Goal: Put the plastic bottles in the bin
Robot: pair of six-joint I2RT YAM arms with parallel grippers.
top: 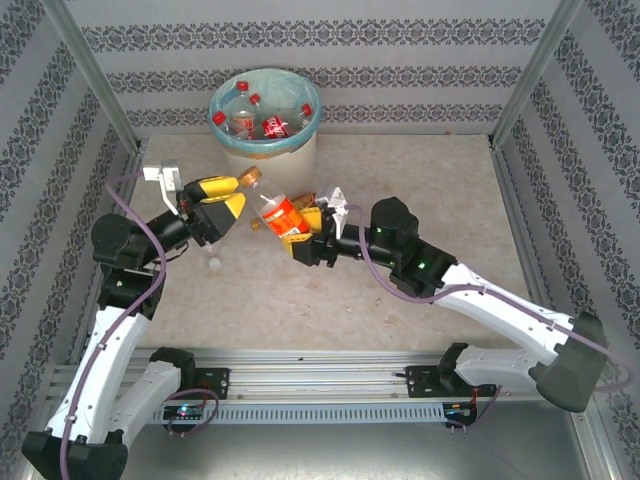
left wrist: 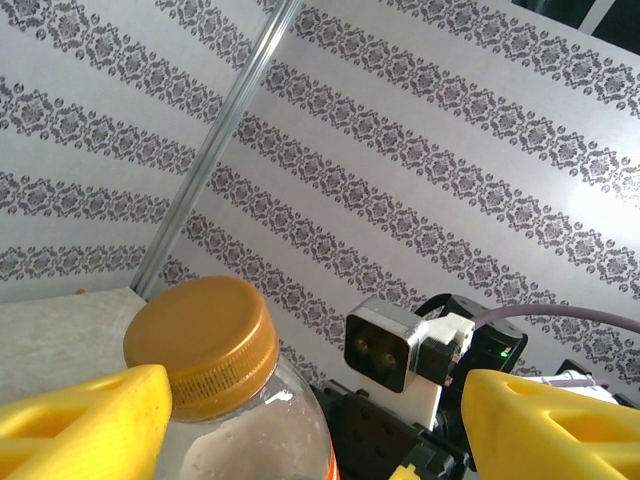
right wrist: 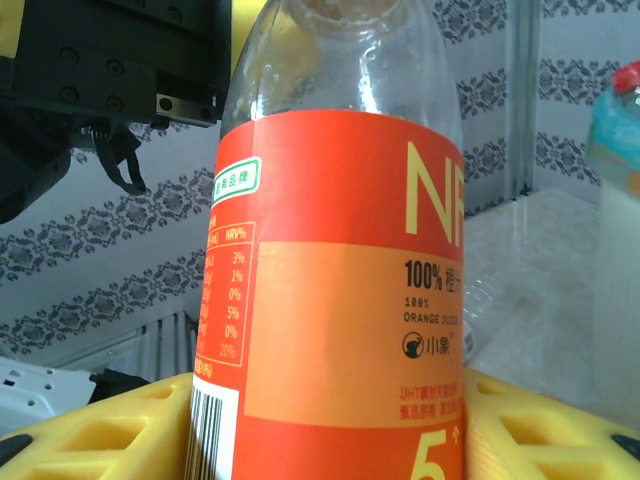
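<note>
Orange-labelled juice bottle [right wrist: 340, 300] sits clamped low by the right gripper [right wrist: 320, 435], near the bin [top: 270, 160] — probably offered for a handover, since the left gripper [left wrist: 315, 400] is just short of its gold cap [left wrist: 200, 340], jaws wide, not yet gripping.

The bin [top: 275, 162] is round and cream-white, with a pale teal liner folded over its rim; it stands upright at the far side of the table [top: 420, 310], left of centre. Several clear bottles [top: 272, 127] with red caps and red labels lie jumbled inside it. One orange-label bottle [top: 281, 215] is clear, with a gold cap. It is off the table, just in front of the bin, tilted with the cap toward the bin. The right gripper [top: 300, 228] clamps its lower body; the cap sits just beyond the spread fingers of the left gripper [top: 228, 195]
</note>
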